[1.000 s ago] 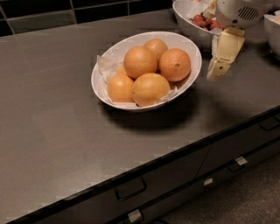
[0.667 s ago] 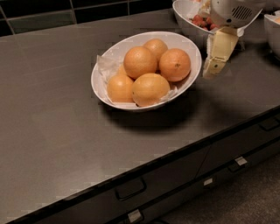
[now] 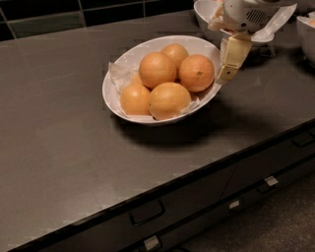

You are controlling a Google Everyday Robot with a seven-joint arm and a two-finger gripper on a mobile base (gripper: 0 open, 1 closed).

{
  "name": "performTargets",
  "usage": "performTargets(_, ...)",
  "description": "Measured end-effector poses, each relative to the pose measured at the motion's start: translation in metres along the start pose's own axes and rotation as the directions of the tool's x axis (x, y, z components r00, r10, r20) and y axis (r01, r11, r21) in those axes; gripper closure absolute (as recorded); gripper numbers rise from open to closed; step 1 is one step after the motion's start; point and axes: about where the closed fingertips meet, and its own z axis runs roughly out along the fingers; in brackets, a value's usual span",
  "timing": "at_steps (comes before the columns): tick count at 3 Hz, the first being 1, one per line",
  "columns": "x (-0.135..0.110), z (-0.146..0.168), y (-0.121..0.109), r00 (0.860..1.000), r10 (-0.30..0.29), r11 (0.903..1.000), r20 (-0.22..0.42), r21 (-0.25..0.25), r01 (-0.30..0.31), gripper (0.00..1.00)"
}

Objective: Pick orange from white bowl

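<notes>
Orange [image 3: 196,73], the deeper reddish one with the dark stem dot, lies in the white bowl [image 3: 107,93], on its right side. It is packed in among four paler oranges [image 3: 157,70] on the crinkled paper lining [image 3: 119,74]. You have not lifted it yet, and the pile looks settled.

Your gripper [image 3: 227,75] hangs just beside the bowl's right rim, tilted down and inward. It is near the orange but, as far as you can see, not touching it. It is open, and it carries no fruit.

I judge you to be at the approach. The reach toward the bowl is mostly made, while the grasp, the lift and clearing the rim are all left to do. Mind the other bowl [image 3: 203,15], which stands close behind the arm on the dark counter [image 3: 59,128]
</notes>
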Motion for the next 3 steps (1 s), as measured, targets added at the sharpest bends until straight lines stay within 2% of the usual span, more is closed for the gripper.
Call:
performTargets(1,-0.005,0.004,-0.001,1.000,-0.014,0.9998,0.011,-0.010,0.014,0.21)
performTargets(3,-0.030,0.002,0.012,0.996,-0.070,0.9973,0.057,-0.017,0.071,0.21)
